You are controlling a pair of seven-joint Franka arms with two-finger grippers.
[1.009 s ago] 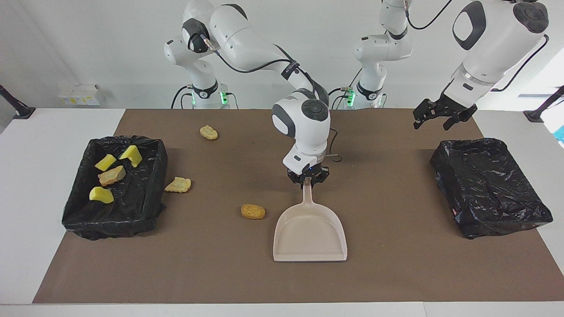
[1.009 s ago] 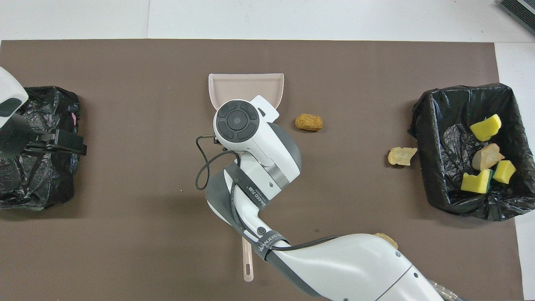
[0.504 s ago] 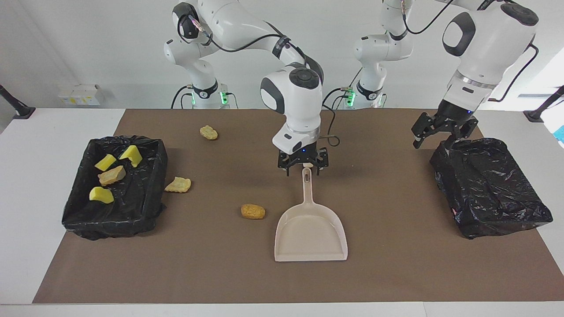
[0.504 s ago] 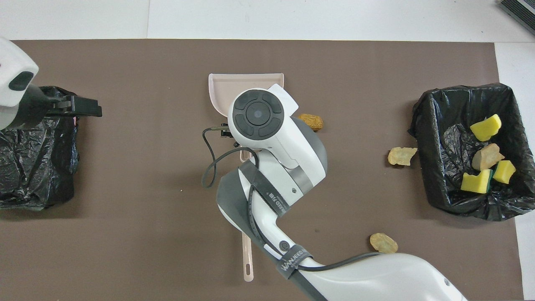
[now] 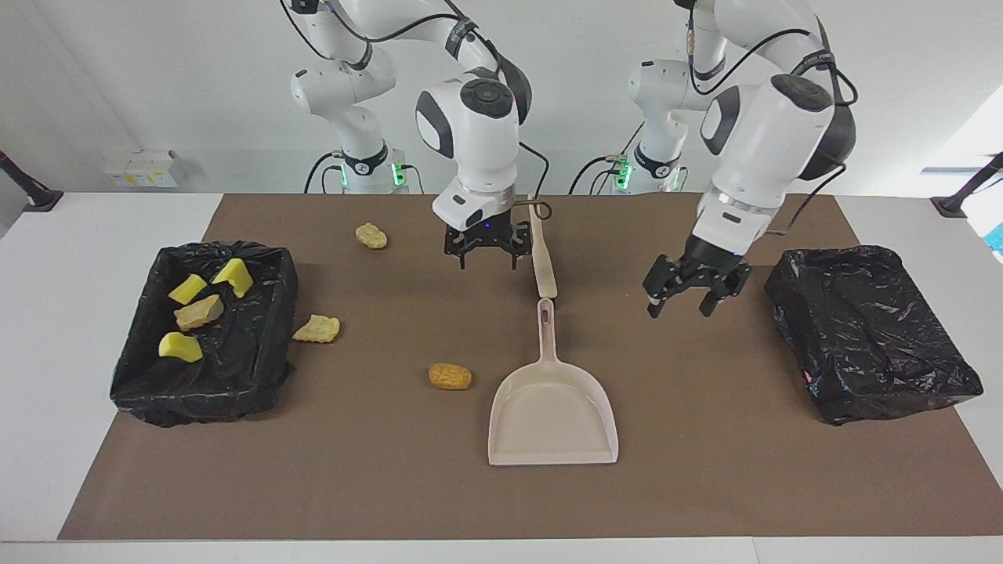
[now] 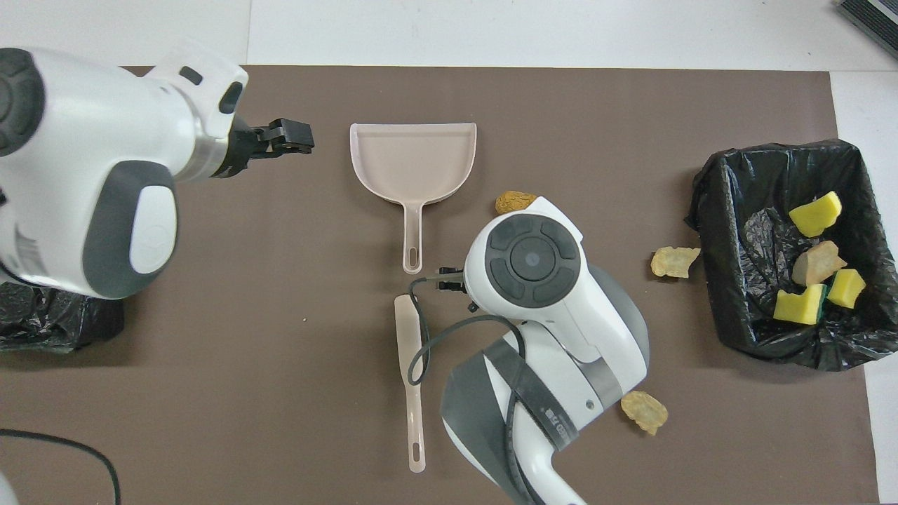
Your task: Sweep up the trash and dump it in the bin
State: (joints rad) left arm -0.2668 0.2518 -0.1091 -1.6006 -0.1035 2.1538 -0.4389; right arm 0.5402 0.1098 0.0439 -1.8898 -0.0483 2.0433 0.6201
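Note:
Three scraps of trash lie on the brown mat: an orange-brown nugget (image 5: 450, 377) (image 6: 515, 202) beside the beige dustpan (image 5: 552, 407) (image 6: 414, 161), a tan lump (image 5: 317, 329) (image 6: 673, 261) against the black-lined bin (image 5: 204, 392) (image 6: 708, 203), and a nugget (image 5: 371, 235) (image 6: 643, 410) nearer the robots. Several yellow and tan scraps (image 5: 198, 311) (image 6: 814, 217) lie in that bin. My right gripper (image 5: 486, 244) is open and empty, raised over the mat. My left gripper (image 5: 686, 288) (image 6: 284, 137) is open and empty, over the mat beside the dustpan.
A long beige flat tool (image 5: 542, 251) (image 6: 409, 379) lies on the mat in line with the dustpan's handle, nearer to the robots. A second black-lined bin (image 5: 870, 329) (image 6: 42, 322) stands at the left arm's end with no scraps showing in it.
My right gripper let go of the dustpan's handle, rose and drew back toward the robots. My left gripper swung from over the scrap-free bin toward the dustpan. The dustpan stayed put.

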